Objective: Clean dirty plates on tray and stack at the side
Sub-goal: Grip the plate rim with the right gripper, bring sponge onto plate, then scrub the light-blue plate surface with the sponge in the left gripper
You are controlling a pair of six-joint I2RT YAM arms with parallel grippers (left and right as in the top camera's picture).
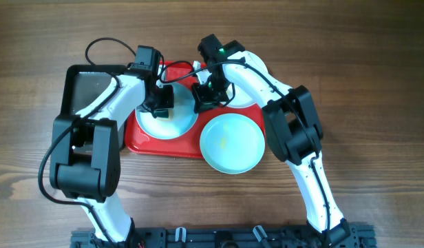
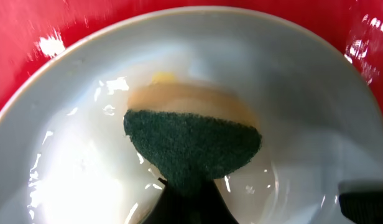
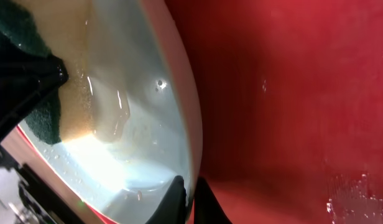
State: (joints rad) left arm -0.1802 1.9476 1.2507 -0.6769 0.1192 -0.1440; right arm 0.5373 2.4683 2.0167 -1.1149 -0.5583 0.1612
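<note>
The red tray [image 1: 140,141] holds a pale blue plate [image 1: 172,125], wet and shiny in the left wrist view [image 2: 303,93]. My left gripper [image 1: 160,103] is shut on a green and yellow sponge [image 2: 191,146] that presses into this plate; its fingers [image 2: 191,202] sit low in that view. My right gripper [image 1: 205,96] is shut on the same plate's rim [image 3: 148,124], its fingers [image 3: 193,199] either side of the edge. A second turquoise plate [image 1: 232,142] with a small yellowish smear overlaps the tray's front right edge. A white plate [image 1: 246,101] lies mostly under the right arm.
A smaller black tray [image 1: 88,89] lies left of the red tray, under the left arm. Bare wooden table [image 1: 363,83] surrounds the trays. Red tray floor [image 3: 291,93] shows wet beside the gripped plate.
</note>
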